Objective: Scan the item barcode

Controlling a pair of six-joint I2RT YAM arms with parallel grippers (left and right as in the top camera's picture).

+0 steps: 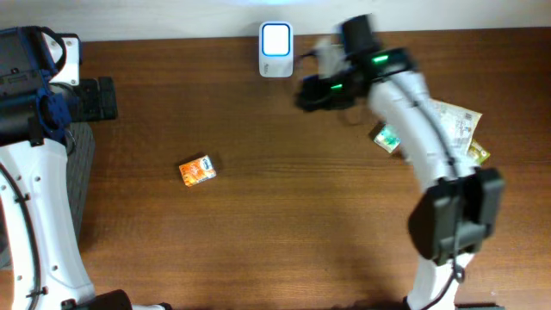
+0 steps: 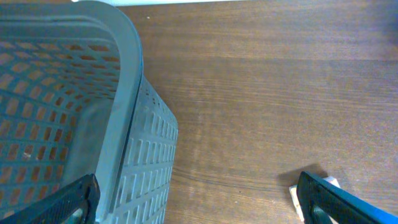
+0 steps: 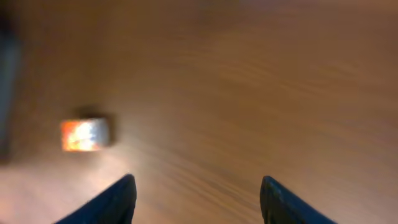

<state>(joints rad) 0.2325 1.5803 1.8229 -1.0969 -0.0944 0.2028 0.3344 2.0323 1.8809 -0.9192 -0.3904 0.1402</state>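
While the right gripper (image 3: 196, 202) hangs open and empty by the scanner (image 1: 275, 50) at the table's (image 1: 301, 224) far edge, the box (image 1: 197, 170) lies left of centre. Best to straddle it squarely, leaving the barcode side uncovered. The left gripper (image 2: 199, 208) gapes empty by the basket (image 2: 93, 93).

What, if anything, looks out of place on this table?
The small orange box lies alone mid-table, turned askew to the table's edges, well away from the other packets heaped on the right side. Nothing looks spilled or damaged.
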